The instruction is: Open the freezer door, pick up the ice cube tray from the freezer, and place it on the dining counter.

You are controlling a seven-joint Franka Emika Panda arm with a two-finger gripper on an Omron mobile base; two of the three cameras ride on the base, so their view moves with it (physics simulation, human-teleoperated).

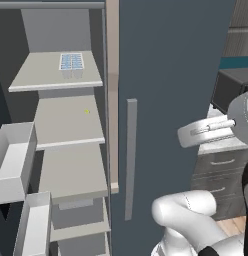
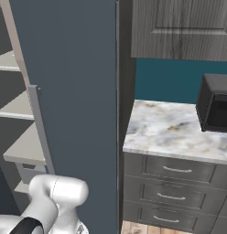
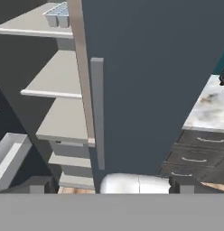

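Pale-blue ice cube tray (image 1: 71,62) sits on the top shelf, well above the wide-spread end effector (image 3: 109,186).

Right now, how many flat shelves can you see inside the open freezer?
4. The top shelf carries the ice tray; the second, third and a lower, partly visible fourth sit below. More may be hidden beneath.

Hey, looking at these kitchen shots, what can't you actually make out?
- ice cube tray: cell count too small, left base view; right side hidden by the freezer's edge strip in hand view.
- freezer door: front face turned away; bins cut by the left edge.
- microwave: cut by the right edge, right base view.
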